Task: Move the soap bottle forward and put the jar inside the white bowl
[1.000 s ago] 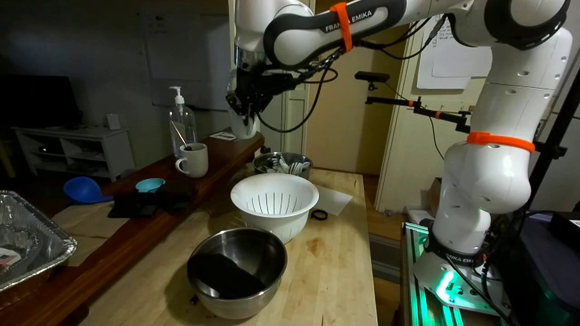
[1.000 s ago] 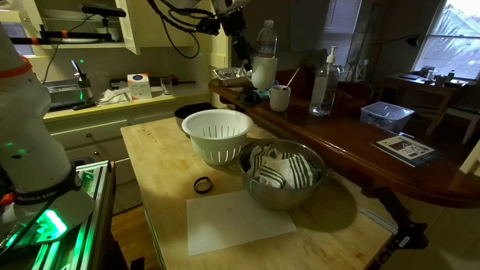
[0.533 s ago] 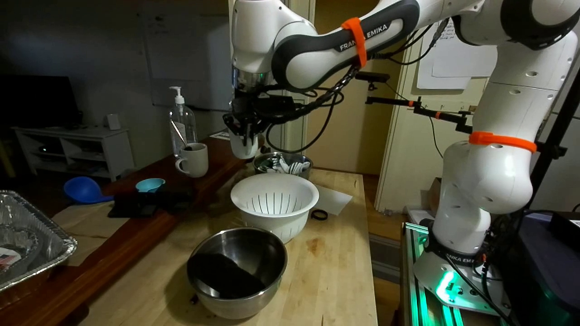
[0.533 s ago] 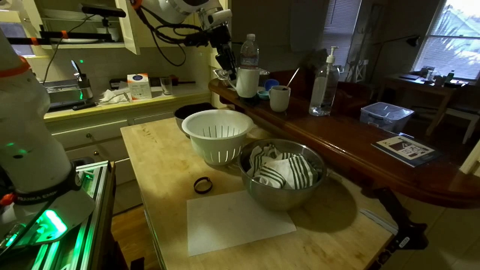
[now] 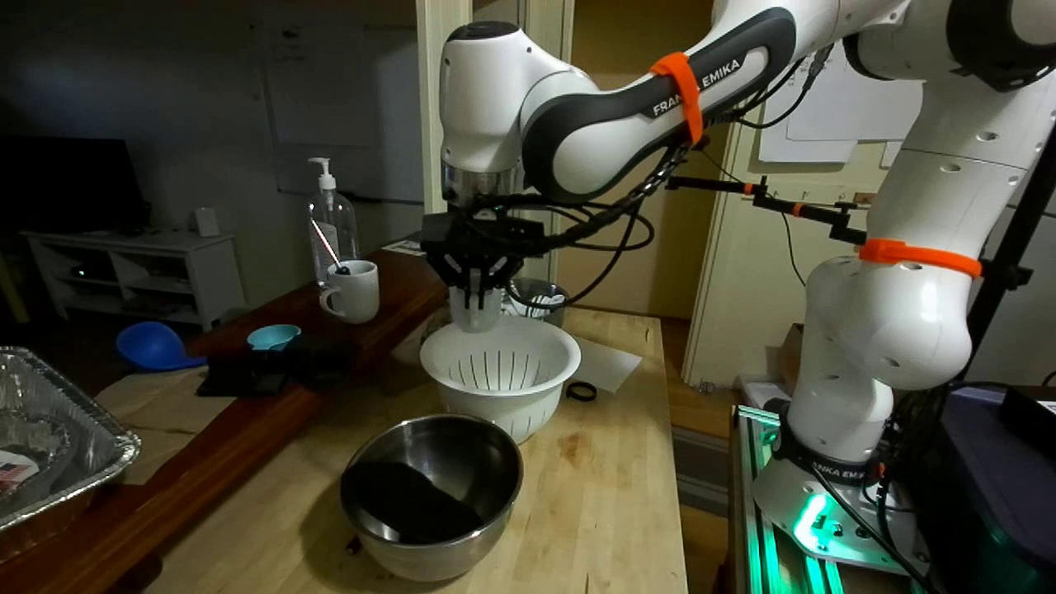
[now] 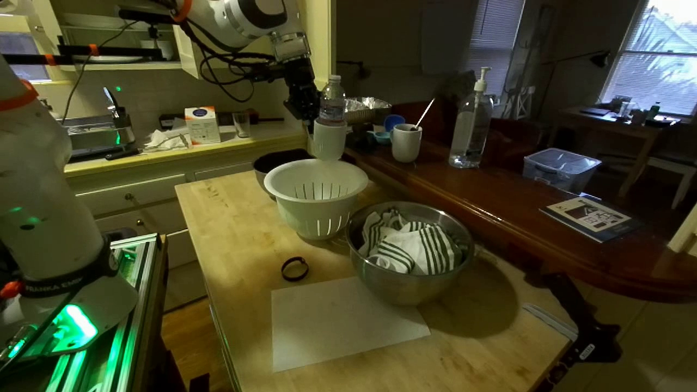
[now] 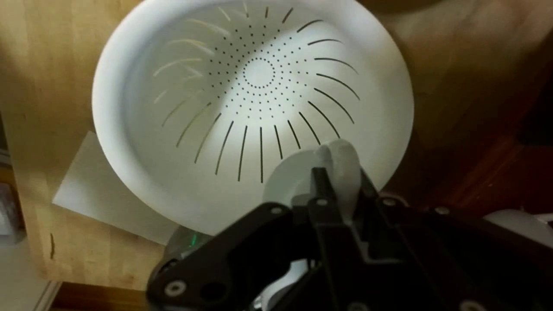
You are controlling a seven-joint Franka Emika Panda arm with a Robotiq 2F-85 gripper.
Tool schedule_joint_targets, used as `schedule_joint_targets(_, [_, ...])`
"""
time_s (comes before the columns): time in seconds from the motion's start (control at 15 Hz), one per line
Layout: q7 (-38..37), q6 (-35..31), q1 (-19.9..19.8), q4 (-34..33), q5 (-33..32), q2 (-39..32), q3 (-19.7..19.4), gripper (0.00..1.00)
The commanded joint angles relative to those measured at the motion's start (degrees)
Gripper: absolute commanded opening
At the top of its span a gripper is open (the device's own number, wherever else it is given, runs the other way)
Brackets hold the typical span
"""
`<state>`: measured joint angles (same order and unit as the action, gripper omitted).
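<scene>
My gripper [image 5: 473,299] [image 6: 312,128] is shut on the handle [image 7: 347,166] of a white mug [image 6: 329,142] [image 5: 475,317]. A clear water bottle [image 6: 332,104] stands in that mug. The mug hangs upright above the slotted white bowl [image 6: 305,218] [image 5: 528,417], close over its rim in both exterior views. In the wrist view the bowl [image 7: 109,112] is empty below the mug. The soap bottle [image 6: 471,133] [image 5: 346,227], clear with a white pump, stands on the raised dark ledge behind a second mug. No squat dark jar shows.
A white mug with a utensil [image 5: 356,290] stands on the ledge [image 6: 506,196]. A steel bowl with striped cloth [image 6: 419,286] and a dark-inside steel bowl [image 5: 429,553] flank the white bowl. A black ring [image 6: 294,269] and white paper [image 6: 348,326] lie on the table.
My gripper has carried the mug and water bottle from over the ledge down to above the white bowl: rightward in one exterior picture, leftward in another. Everything else stays put.
</scene>
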<state>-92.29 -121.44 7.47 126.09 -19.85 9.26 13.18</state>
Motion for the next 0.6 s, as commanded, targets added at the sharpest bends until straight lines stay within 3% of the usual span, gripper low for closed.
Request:
schedule_joint_targets(0.0, [-7.23, 0.31, 0.06, 5.24, 2.73, 4.41, 0.46, 0.04])
schedule_joint_targets(0.07, [-7.56, -1.98, -0.16, 6.37, 3.79, 4.15, -0.06, 0.04])
schedule_joint_targets(0.13, [-4.91, 0.11, -0.06, 3.22, 2.35, 1.28, 0.25, 0.15])
schedule_joint_targets(0.33, [-6.34, -0.43, -0.15, 4.90, 3.14, 1.58, 0.02, 0.15])
schedule_joint_targets(0.4, [-6.44, -0.50, -0.16, 4.92, 3.19, 1.59, -0.01, 0.04])
schedule_joint_targets(0.53, [-5.92, -2.67, -0.32, 4.52, 2.33, -0.57, -0.19, 0.04])
